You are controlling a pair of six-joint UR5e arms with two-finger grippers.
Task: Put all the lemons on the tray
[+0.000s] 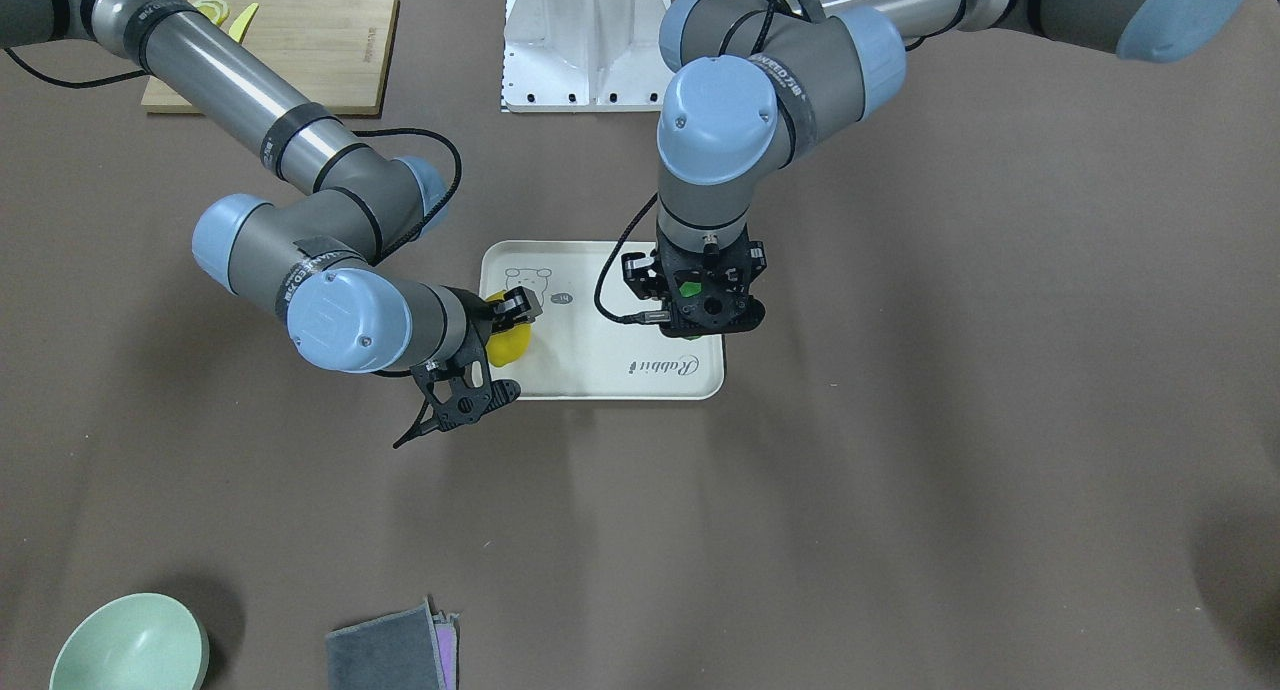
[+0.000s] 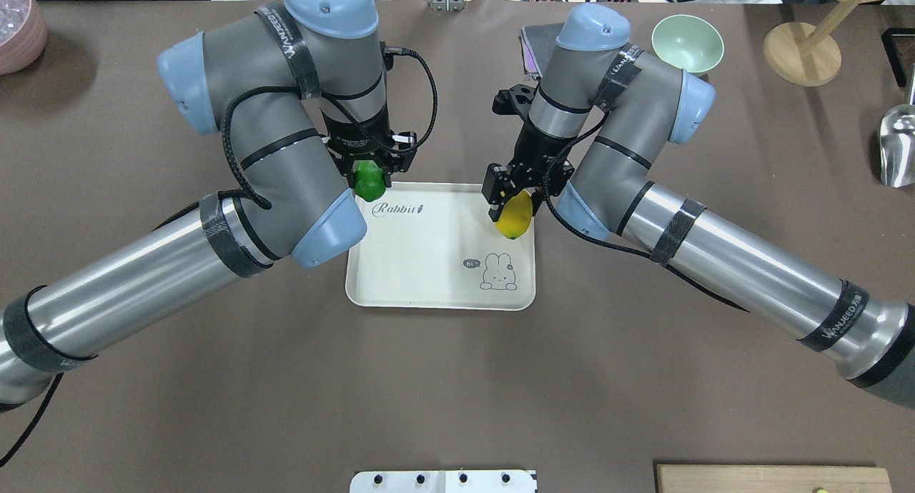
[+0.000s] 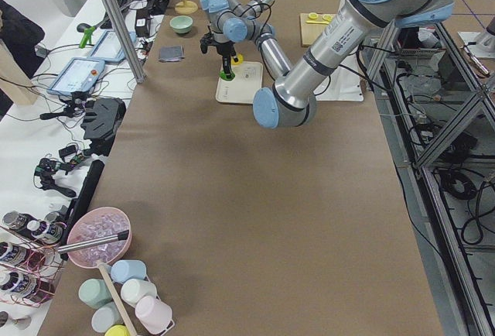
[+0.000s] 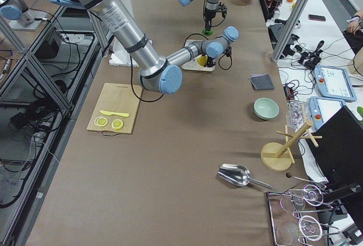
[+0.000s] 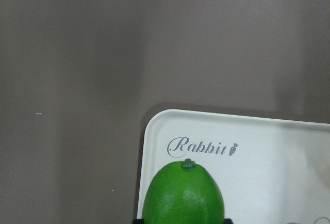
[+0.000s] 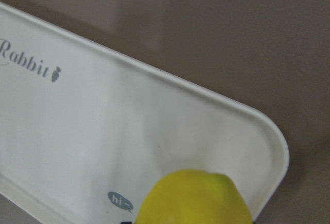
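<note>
The off-white tray (image 2: 429,271) with the "Rabbit" script lies mid-table, also in the front view (image 1: 600,370). My left gripper (image 2: 370,178) is shut on the green lemon (image 2: 370,183) and holds it over the tray's far left corner. The left wrist view shows the green lemon (image 5: 183,195) above the tray (image 5: 268,146). My right gripper (image 2: 511,201) is shut on the yellow lemon (image 2: 516,218) over the tray's right edge. The lemon also shows in the front view (image 1: 508,343) and in the right wrist view (image 6: 193,198). I cannot tell whether either lemon touches the tray.
A wooden cutting board (image 1: 310,45) with lemon slices lies near the robot's right side. A green bowl (image 2: 688,43), a folded grey cloth (image 1: 395,650), a wooden stand (image 2: 800,50) and a metal scoop (image 2: 897,146) lie far right. A pink bowl (image 2: 18,28) sits far left.
</note>
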